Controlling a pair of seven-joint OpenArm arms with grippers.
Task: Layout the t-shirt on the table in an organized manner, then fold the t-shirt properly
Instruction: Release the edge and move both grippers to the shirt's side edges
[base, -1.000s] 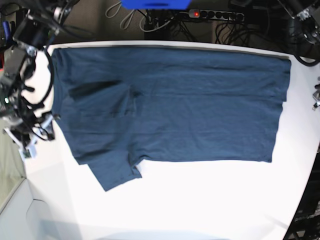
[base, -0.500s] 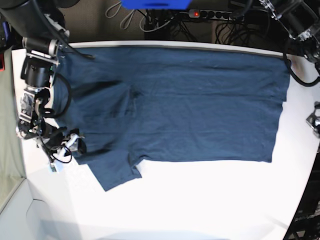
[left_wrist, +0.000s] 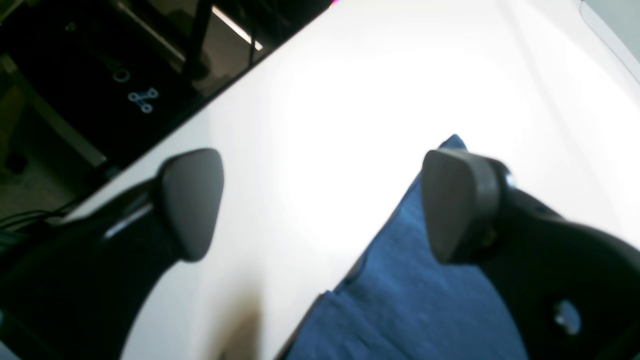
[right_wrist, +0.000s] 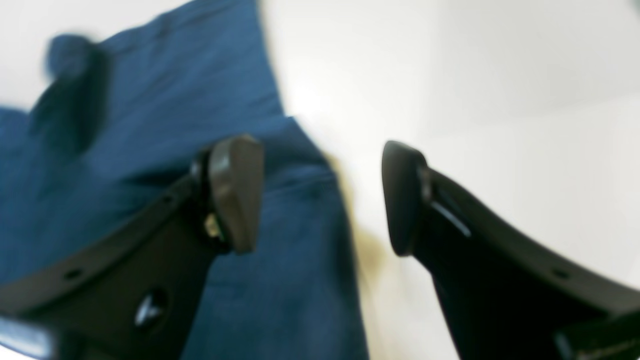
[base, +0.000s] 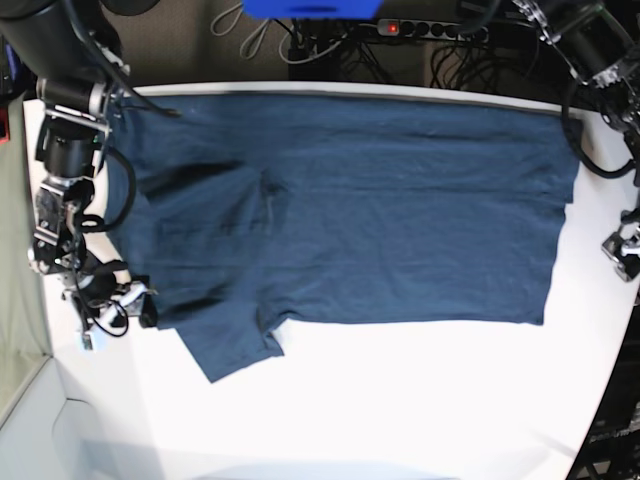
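t-shirt (base: 350, 210) lying flat | you are spreading left gripper (left_wrist: 320, 205) wide, empty | right gripper (right_wrist: 320, 195) arriving at left edge, gaping, empty | fold pending

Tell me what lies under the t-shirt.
The t-shirt lies flat on the white table, which shows bare around it. Whatever sits beneath the cloth itself is covered, though no bulge shows.
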